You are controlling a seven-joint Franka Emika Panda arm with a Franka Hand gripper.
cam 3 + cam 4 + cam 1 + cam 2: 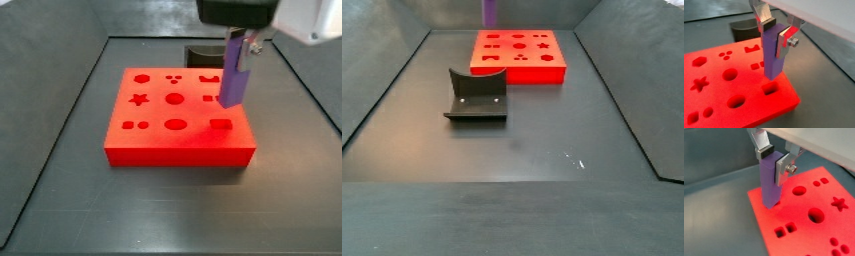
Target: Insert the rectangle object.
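My gripper [777, 32] is shut on the rectangle object [774, 55], a slim purple-blue bar held upright by its upper end. It shows in both wrist views [769, 183] and in a side view [234, 80]. The bar hangs over the red block [181, 110] near the block's edge. Its lower end is a little above the block's top, close to the rectangular hole [769, 89], which also shows in a side view [221, 124]. In a side view only the bar's lower part [489, 12] shows above the red block [519, 55].
The red block has several other shaped holes: star [136, 99], circles, oval [175, 125]. A dark grey curved holder [477, 97] stands on the floor apart from the block, also seen behind the block [207, 52]. Dark walls ring the floor.
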